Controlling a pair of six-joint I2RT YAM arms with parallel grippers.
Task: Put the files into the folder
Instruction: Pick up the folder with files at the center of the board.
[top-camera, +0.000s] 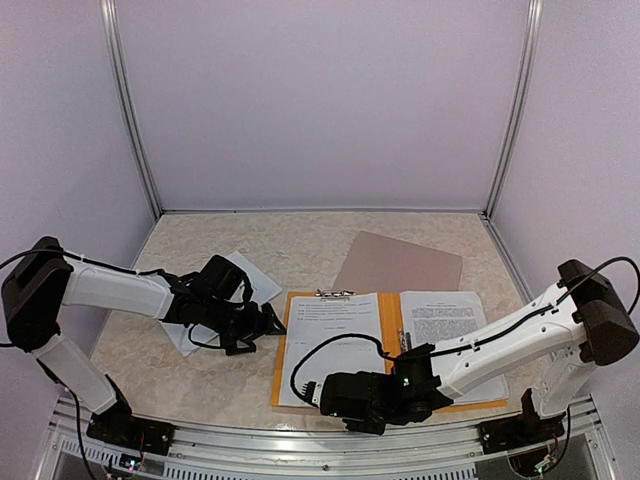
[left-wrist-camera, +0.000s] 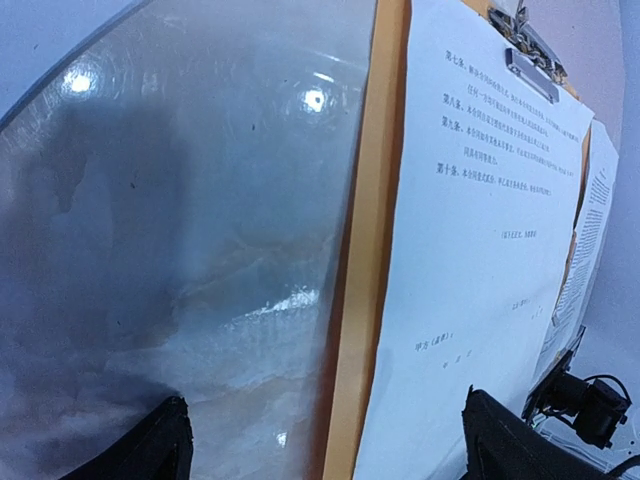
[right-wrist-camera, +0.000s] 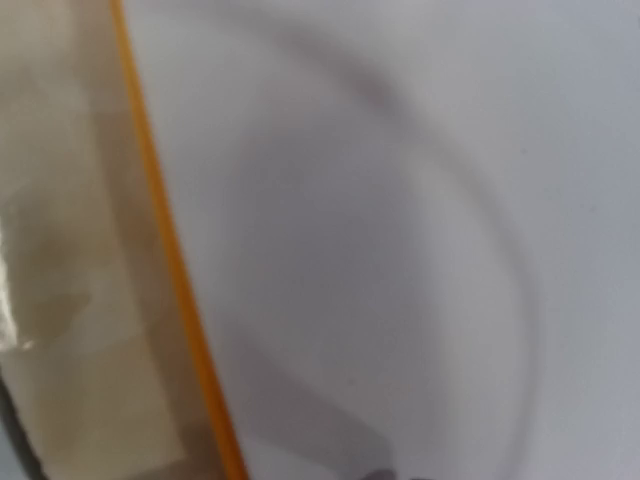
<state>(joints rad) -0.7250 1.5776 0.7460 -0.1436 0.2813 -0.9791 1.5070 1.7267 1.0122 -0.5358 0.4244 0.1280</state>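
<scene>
One file (top-camera: 335, 335) beneath right pincer (top-camera: 326, 393)

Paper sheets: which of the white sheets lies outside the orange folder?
The loose sheet at far left, on the bare tabletop. The clipped sheet and the right-hand sheet both lie inside the open orange folder.

- Left arm (top-camera: 110, 290): white tubular links, black joints, thin black cable.
- Right arm (top-camera: 500, 345): same white links, looping black cable.
- Left gripper (top-camera: 270, 323) and right gripper (top-camera: 330, 400): black.
</scene>
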